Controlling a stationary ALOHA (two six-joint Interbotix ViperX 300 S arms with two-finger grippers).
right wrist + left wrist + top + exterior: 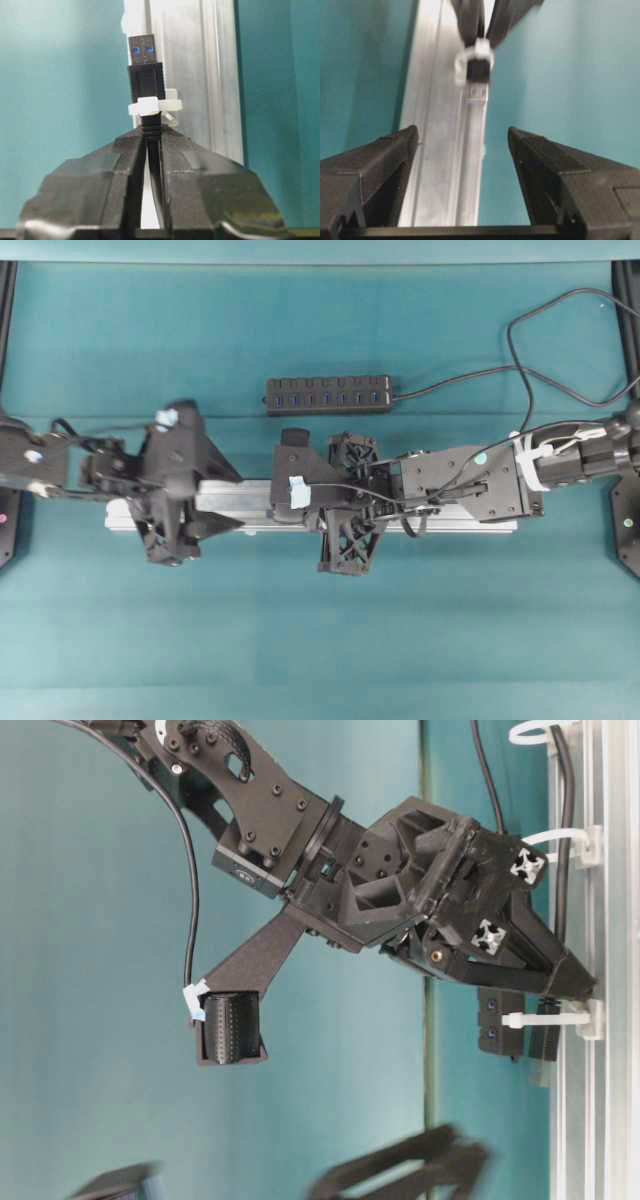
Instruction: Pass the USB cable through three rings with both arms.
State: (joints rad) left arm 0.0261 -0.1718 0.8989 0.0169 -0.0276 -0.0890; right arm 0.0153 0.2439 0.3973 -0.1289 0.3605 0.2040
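Note:
My right gripper (152, 131) is shut on the USB cable just behind its black plug (146, 65). The plug pokes through a white ring (170, 106) on the silver rail (210, 75). In the table-level view the cable (563, 870) runs along the rail and appears threaded through two further rings (530, 732) (575, 838). The plug end sits in the lowest ring (575, 1018) at the right gripper's tip (578, 988). My left gripper (462, 132) is open and straddles the rail, facing the plug (479, 80) with a gap between them. Nothing lies between its fingers.
A black multi-port hub strip (328, 395) with its own cable lies behind the rail (255, 502). Loose black cable loops at the back right (520, 350). Teal cloth covers the table in front of the rail (320, 640).

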